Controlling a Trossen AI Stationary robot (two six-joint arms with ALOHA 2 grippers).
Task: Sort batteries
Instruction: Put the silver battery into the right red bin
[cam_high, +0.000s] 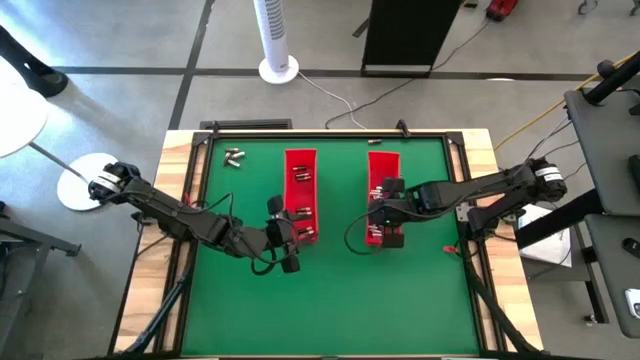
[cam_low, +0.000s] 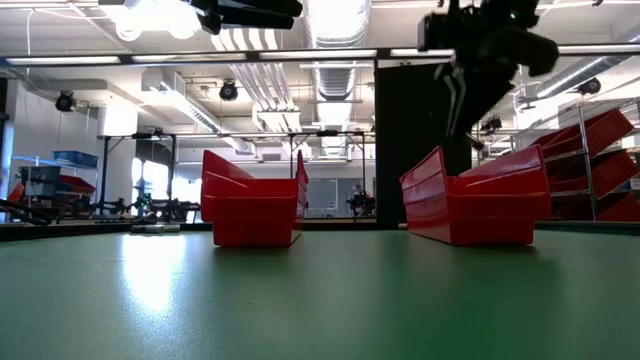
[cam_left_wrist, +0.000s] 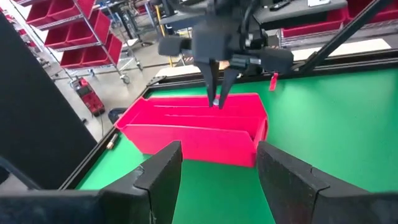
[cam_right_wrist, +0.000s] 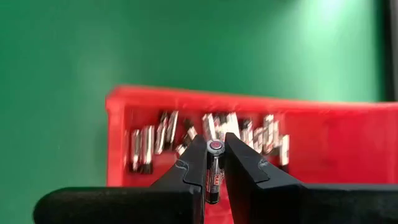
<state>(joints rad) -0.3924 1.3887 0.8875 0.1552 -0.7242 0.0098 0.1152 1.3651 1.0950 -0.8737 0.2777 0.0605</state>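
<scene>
Two long red trays lie on the green table: the left tray (cam_high: 300, 190) and the right tray (cam_high: 383, 170). Each holds several small silvery batteries (cam_right_wrist: 211, 132). My right gripper (cam_high: 385, 214) hangs over the right tray (cam_right_wrist: 323, 149), fingers pointing down, shut on one battery (cam_right_wrist: 214, 171). It also shows in the left wrist view (cam_left_wrist: 216, 93). My left gripper (cam_left_wrist: 217, 180) is open and empty, above the table by the near end of the left tray (cam_high: 287, 250). A few loose batteries (cam_high: 234, 156) lie at the far left of the table. My right gripper pinches one battery between its two fingers (cam_right_wrist: 244, 163). The battery lies along the fingers, and its end with a red ring (cam_right_wrist: 216, 147) shows at the fingertips. The fingers come from above, pointing down. The battery stands upright, lifted clear above the right tray.
Bare green table lies between the trays and toward the near edge (cam_high: 340, 310). A raised black metal frame (cam_high: 180, 200) borders the table. Racks with more red bins (cam_low: 590, 150) stand in the room beyond.
</scene>
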